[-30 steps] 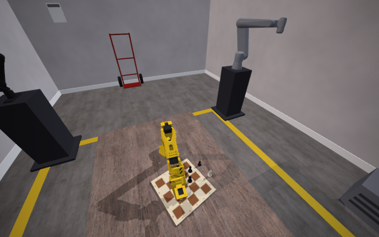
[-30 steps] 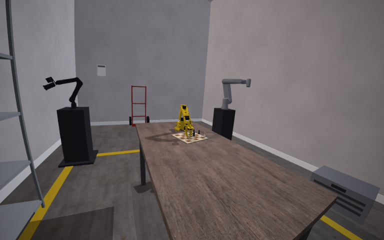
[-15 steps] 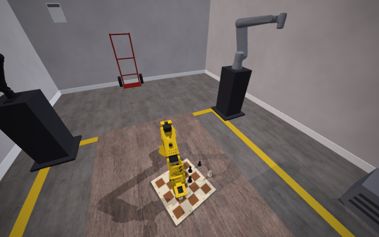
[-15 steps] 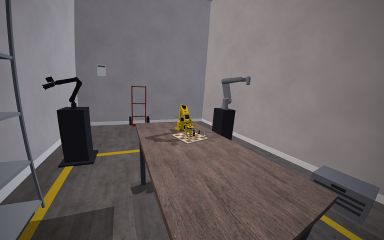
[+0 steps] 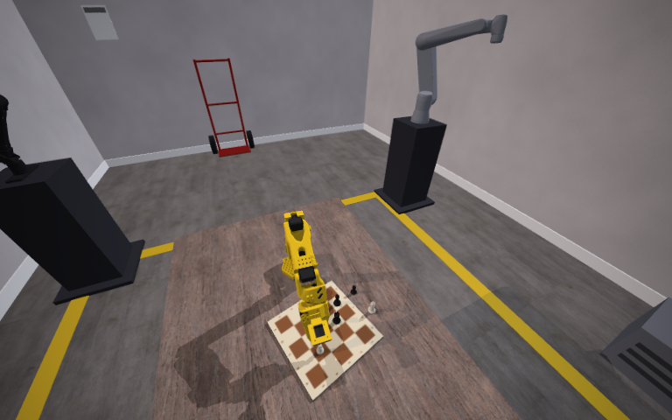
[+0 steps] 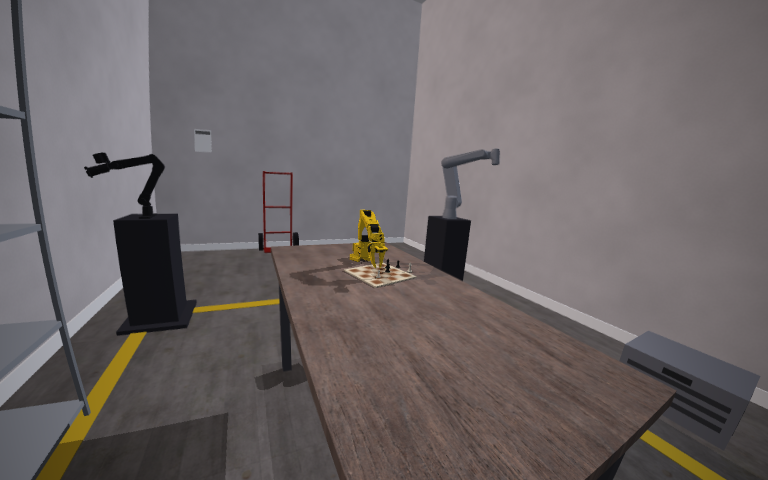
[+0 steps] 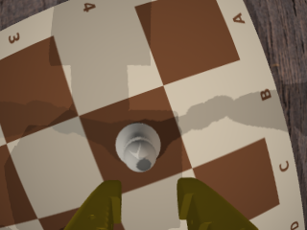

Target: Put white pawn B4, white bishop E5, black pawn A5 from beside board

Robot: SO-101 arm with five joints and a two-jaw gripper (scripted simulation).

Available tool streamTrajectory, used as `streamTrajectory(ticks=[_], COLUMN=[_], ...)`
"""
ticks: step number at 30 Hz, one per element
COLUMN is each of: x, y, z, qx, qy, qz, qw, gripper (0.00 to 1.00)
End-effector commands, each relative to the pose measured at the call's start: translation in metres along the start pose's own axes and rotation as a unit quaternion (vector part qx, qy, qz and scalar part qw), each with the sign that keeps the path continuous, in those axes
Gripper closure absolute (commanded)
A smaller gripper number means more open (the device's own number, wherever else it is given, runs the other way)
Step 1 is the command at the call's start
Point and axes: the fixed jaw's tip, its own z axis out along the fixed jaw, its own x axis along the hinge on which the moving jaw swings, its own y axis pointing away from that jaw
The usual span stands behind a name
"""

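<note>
Looked like wood on the table (image 5: 222, 257) (image 6: 453, 367), grained, mostly matt. Read as smooth, hard plastic on the yellow arm (image 5: 297, 242) (image 6: 362, 252). Seemed smooth with faint sheen on the white piece (image 7: 138, 144) (image 5: 319, 350) (image 6: 378, 273); matt on the walls (image 5: 297, 73) (image 6: 283, 84).

The yellow arm (image 5: 299, 243) (image 6: 370, 223) reaches over the chessboard (image 5: 326, 365) (image 6: 376, 284) (image 7: 35, 165); a black pawn (image 5: 353, 290) (image 6: 398, 264) and white piece (image 5: 372, 308) (image 6: 410, 268) stand (both upright) beside the board.
</note>
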Motion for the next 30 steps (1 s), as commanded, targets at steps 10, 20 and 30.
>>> streamTrajectory(ticks=[10,20,30], x=[-0.01,-0.011,-0.007], y=[0.002,0.007,0.073], z=[-0.013,-0.014,-0.025], qx=[-0.003,-0.008,-0.074], qy=[-0.009,-0.009,-0.01], qz=[0.001,-0.007,-0.118], qw=[1.0,1.0,0.99], gripper=[0.91,0.91,0.9])
